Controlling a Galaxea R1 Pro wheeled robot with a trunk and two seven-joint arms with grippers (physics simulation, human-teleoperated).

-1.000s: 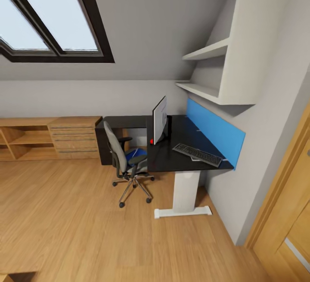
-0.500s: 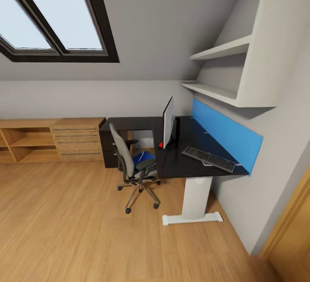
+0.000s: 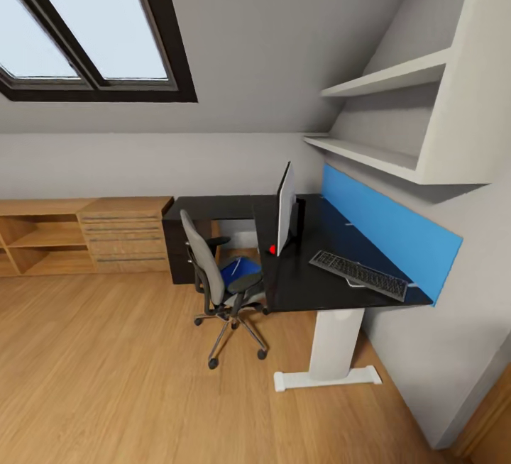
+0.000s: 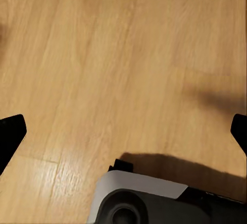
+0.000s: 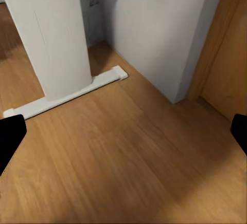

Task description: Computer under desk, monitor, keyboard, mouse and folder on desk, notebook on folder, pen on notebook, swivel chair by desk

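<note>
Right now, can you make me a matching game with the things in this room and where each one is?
Things:
1. black keyboard
2. blue folder
3. white flat monitor
4. grey swivel chair

Places:
A. on the chair seat
B. on the wooden floor beside the desk
C. near the desk's front end, by the blue panel
D. standing upright mid-desk

Pairs: 1-C, 2-A, 3-D, 4-B

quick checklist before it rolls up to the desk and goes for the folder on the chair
1. Monitor upright on the desk: ok.
2. Keyboard on the desk beside the monitor: ok.
3. Blue folder lying on the swivel chair seat, not yet moved: ok.
4. Mouse, notebook and pen located: cannot tell; a small red thing sits at the monitor's base.
5. Left gripper and right gripper open and empty, fingertips wide apart over bare floor: ok.
6. Computer under the desk: cannot tell.
</note>
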